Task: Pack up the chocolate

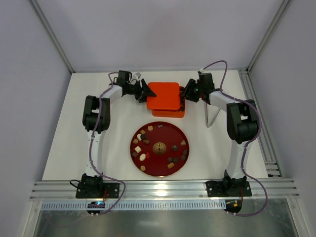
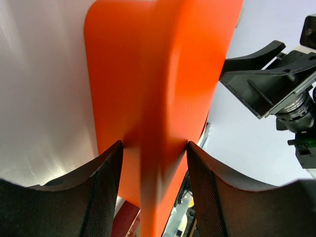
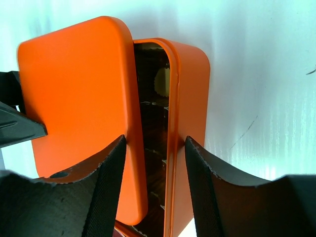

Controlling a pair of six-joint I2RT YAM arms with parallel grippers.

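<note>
Most of the chocolate is lying scattered on the dark red plate at the middle of the table. The brown, tan and cream pieces are ringing the gold emblem at the plate's centre.

Behind the plate, an orange box is sitting with its lid lying on top, slid a little off square. Both arms are reaching in to it from opposite sides.

The left gripper is pinching the lid's left edge. From its wrist camera, both pads are pressing against the orange lid, so it is clamped on the lid at a middling width.

The right gripper is meeting the box from the right. In its own view, its fingers are straddling the lid's edge and the box's wall together, standing about half apart. I cannot tell whether they are squeezing or only resting against the sides.

Through the gap between lid and box, I am seeing dark compartments with at least one tan piece already inside. Other shapes in there are too shadowed to make out.
</note>
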